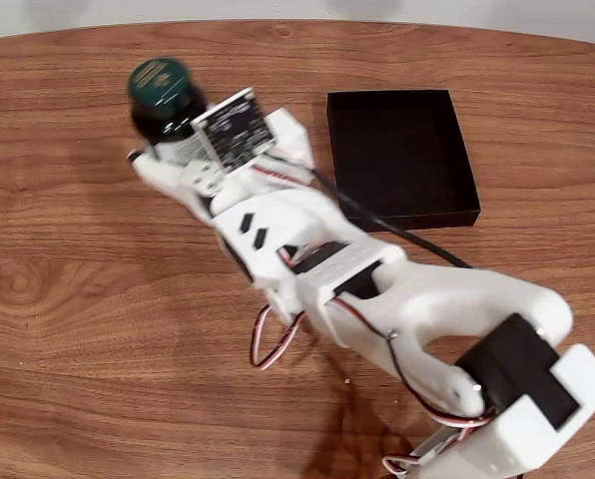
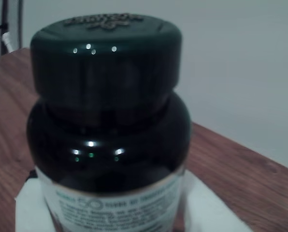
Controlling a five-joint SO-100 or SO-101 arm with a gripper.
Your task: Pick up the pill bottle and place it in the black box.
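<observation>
The pill bottle (image 1: 160, 92) is dark green with a green printed cap and is held up over the far left of the wooden table. My gripper (image 1: 173, 148) reaches it from the lower right and is shut on its lower body. In the wrist view the pill bottle (image 2: 108, 111) is very close, its pale label at the bottom, with white fingers (image 2: 30, 205) pressed against both sides of it. Its base is clear of the table. The black box (image 1: 402, 155) lies empty to the right of the bottle, about a box width away.
The white arm (image 1: 377, 289) runs diagonally from the lower right corner toward the bottle, its black cable crossing the near left corner of the box. The brown wooden table (image 1: 78, 299) ends at a curved far edge against a pale wall (image 2: 240, 72).
</observation>
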